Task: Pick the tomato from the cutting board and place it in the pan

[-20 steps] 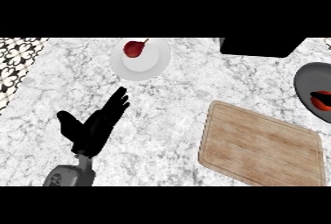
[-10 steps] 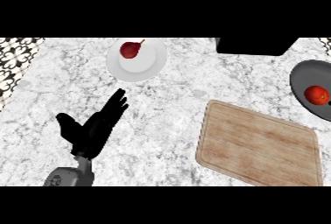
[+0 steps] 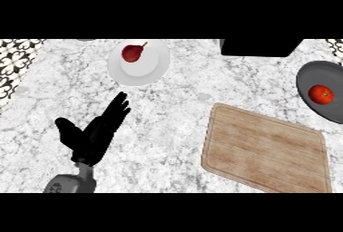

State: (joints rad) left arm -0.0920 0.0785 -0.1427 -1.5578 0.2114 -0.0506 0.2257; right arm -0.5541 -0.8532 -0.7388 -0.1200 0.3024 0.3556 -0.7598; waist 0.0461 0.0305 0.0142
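Item: left hand (image 3: 94, 133), fingers straight, holding nothing, at 8 o'clock on the counter (image 3: 181, 108); your right hand is out of view. Cutting board (image 3: 268, 152), 4 o'clock, bare. Tomato (image 3: 321, 94) sits in the pan (image 3: 309, 79), 3 o'clock. Plate (image 3: 150, 68) with red fruit (image 3: 133, 53), 11 o'clock. Advice: disturb nothing; placement looks done.

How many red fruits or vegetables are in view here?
2. A tomato lies in the pan at the right edge; a darker red fruit sits on the white plate at upper left. None looks hidden.
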